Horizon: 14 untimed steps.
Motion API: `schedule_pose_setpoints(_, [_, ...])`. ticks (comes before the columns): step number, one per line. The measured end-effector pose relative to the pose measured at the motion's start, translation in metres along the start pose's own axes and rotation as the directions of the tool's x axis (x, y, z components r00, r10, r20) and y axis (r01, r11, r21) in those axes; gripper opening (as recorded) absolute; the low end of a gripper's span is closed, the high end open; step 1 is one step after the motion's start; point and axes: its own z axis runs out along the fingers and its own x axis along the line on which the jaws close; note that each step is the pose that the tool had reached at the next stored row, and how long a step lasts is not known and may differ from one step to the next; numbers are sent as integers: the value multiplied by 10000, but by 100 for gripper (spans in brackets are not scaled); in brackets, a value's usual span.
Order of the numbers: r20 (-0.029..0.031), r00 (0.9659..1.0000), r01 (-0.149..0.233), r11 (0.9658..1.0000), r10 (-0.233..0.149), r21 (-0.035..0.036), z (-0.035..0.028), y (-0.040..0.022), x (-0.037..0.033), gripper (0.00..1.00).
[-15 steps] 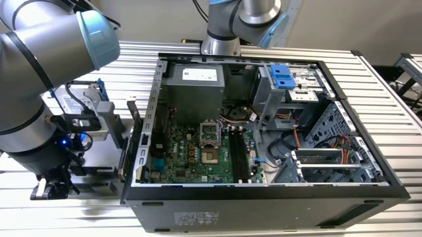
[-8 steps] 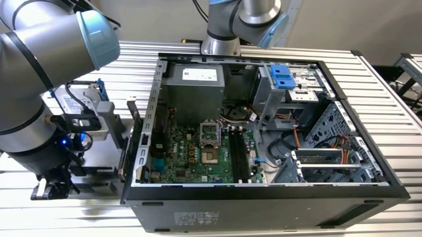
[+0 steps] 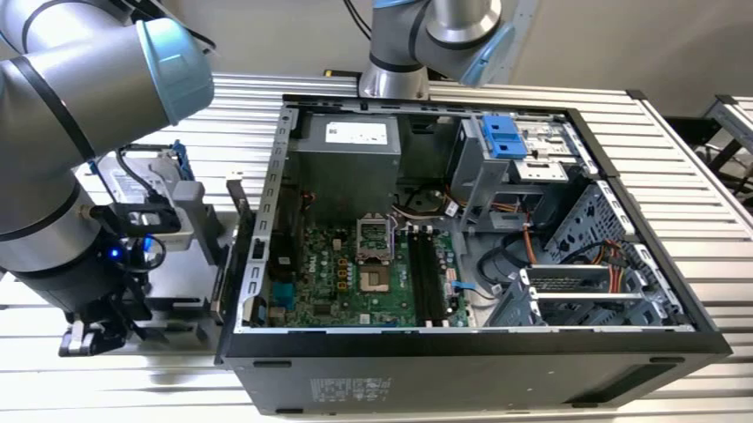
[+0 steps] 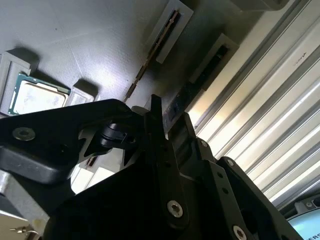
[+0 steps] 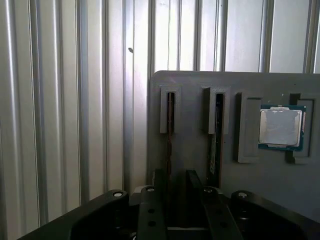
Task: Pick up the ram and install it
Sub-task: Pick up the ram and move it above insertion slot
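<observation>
Ribbed metal worktop carries a grey tray. We find the jaws parted, gripping nothing, their gap in line with the ram, which stands on edge in a tray slot. A second stick and a processor sit beside it. We note the open computer case close by.

I see an open computer case lying on the slatted metal counter, its green motherboard exposed (a grey power supply sits just beside it). A square processor chip rests in a grey tray.
</observation>
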Motion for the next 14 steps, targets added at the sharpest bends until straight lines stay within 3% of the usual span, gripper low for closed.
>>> schedule_pose_setpoints(14, [1, 10000, 47, 10000, -47, 0, 0, 0, 0, 0])
